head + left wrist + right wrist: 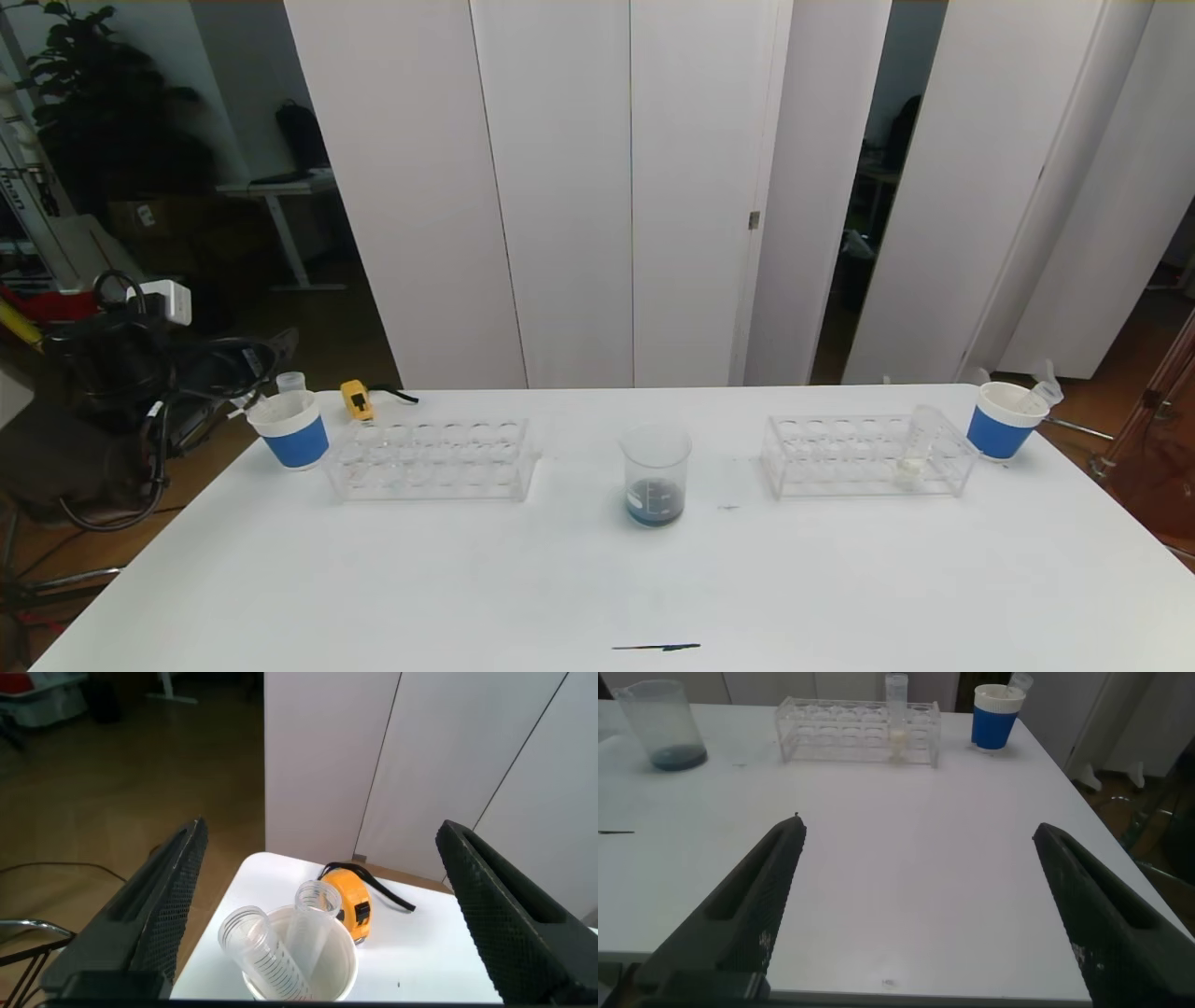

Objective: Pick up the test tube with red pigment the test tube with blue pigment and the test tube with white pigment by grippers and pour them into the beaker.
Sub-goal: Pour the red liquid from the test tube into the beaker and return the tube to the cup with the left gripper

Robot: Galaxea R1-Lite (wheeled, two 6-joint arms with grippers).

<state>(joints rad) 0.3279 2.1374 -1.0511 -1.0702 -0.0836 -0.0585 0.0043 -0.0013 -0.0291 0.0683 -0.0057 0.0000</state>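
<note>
The beaker (pixel 656 474) stands mid-table with dark blue liquid at its bottom; it also shows in the right wrist view (pixel 661 726). The test tube with white pigment (pixel 918 450) leans in the right clear rack (pixel 845 457), also seen in the right wrist view (pixel 896 723). No tube with blue or red liquid shows. My left gripper (pixel 322 831) is open and empty, off the table's far left corner, above a blue cup (pixel 304 971) holding two empty tubes (pixel 262 952). My right gripper (pixel 920 826) is open and empty over the near right part of the table.
An empty clear rack (pixel 432 457) stands left of the beaker. Blue paper cups stand at the far left (pixel 291 429) and far right (pixel 1001 420), each with empty tubes. A yellow tape measure (pixel 357 399) lies behind the left rack. A dark streak (pixel 656 646) marks the tabletop in front of the beaker.
</note>
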